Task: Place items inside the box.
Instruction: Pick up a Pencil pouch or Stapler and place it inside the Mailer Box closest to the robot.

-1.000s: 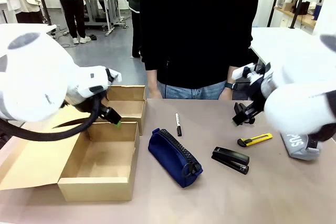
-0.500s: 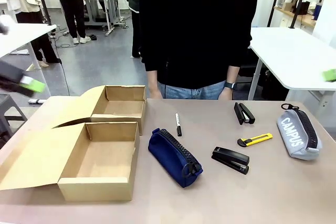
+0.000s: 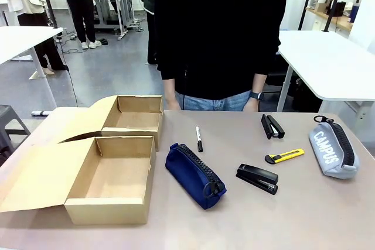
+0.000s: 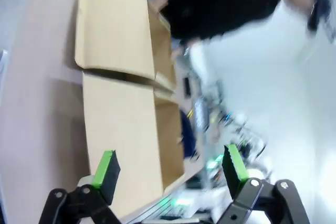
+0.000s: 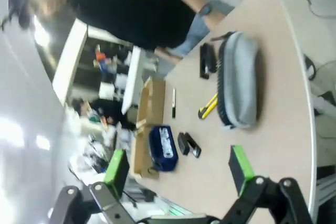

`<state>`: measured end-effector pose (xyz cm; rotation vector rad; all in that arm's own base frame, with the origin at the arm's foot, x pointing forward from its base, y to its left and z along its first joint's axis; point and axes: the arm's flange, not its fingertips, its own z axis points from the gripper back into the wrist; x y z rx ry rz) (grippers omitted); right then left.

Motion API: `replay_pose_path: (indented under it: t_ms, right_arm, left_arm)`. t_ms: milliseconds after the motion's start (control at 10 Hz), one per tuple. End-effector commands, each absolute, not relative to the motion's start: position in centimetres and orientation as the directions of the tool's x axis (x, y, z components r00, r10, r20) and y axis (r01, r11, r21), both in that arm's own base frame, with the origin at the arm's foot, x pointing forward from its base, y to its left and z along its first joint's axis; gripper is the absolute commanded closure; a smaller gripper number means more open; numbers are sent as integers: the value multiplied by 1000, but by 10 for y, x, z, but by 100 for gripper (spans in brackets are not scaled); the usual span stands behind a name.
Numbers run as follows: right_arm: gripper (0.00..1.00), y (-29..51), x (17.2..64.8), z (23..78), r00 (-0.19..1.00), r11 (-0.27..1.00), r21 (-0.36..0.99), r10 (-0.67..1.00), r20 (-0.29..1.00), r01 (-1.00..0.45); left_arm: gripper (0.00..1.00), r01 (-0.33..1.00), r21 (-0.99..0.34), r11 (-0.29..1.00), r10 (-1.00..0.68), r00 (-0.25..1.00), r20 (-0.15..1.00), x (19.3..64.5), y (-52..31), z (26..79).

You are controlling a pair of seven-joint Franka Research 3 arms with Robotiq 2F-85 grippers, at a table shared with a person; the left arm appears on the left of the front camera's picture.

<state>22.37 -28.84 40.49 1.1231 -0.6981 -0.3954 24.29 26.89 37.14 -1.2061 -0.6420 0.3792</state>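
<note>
The front camera is sitting at the robot's side, looking slightly downward across the brown table (image 3: 304, 221) and facing a person in a black top (image 3: 222, 33) at the far edge. The left wrist camera is hanging high and well back, rolled sideways, looking over two open tan cardboard boxes (image 4: 121, 124). The right wrist camera, likewise distant and rolled, is looking past a grey zip pouch (image 5: 239, 82). All three views are sharing the navy zip pouch (image 3: 193, 174).

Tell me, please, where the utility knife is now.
Front view: the utility knife lies right of centre, between the far stapler and the near stapler, left of the grey pouch.
</note>
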Motion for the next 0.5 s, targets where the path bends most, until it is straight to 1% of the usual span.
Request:
replay_pose_path:
  t_ms: [0,100,400]
  right_arm:
    - [0,-269,253,392,632,336,942,-727,268,-12]
    - [0,-288,224,405,726,397,916,-615,308,-52]
    - [0,-288,224,405,726,397,916,-615,308,-52]
  left_arm:
    - [0,128,-898,422,486,804,343,240,264,393]
    - [0,128,-898,422,486,804,343,240,264,393]
    - [0,128,-898,422,486,804,343,240,264,393]
